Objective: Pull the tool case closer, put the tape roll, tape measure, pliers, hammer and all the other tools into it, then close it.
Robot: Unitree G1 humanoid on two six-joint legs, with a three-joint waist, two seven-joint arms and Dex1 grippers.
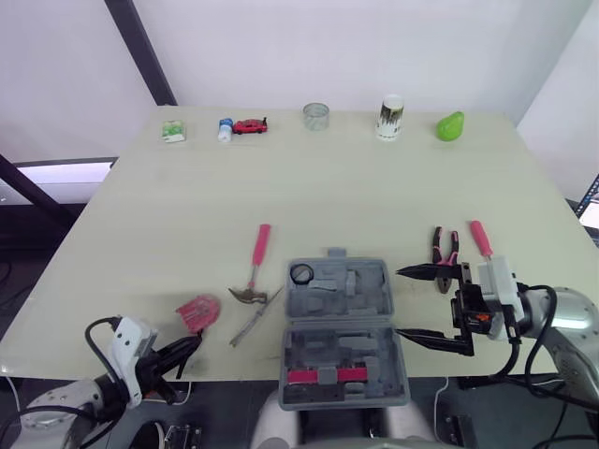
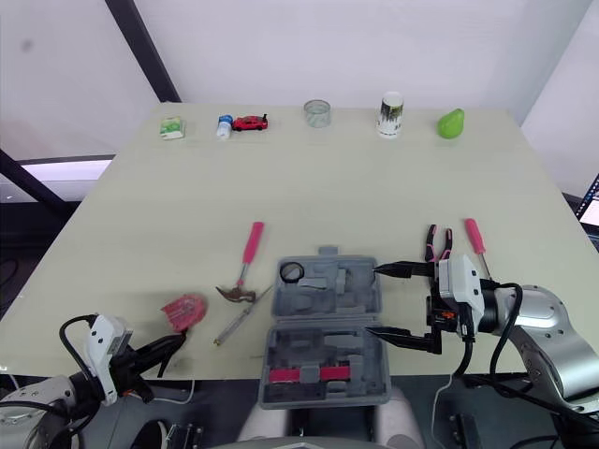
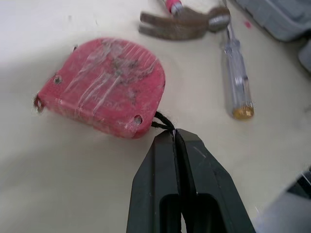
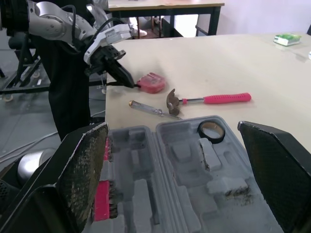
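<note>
Open tool case (image 1: 388,369) sits at the tabletop's near edge with a pink-handled tool (image 1: 318,376) and the tape roll (image 1: 301,273) inside: pulled close, barely filled, not yet closed.
Still to pack: left of the case lie the hammer (image 1: 255,267), a clear screwdriver (image 1: 253,320) and the tape measure (image 1: 197,310), whose cord the clenched left gripper (image 3: 175,136) seems to pinch. Right of it lie the pliers (image 1: 445,253) and a pink screwdriver (image 1: 480,238), with the right gripper (image 1: 402,303) spread wide at the case's right side.
</note>
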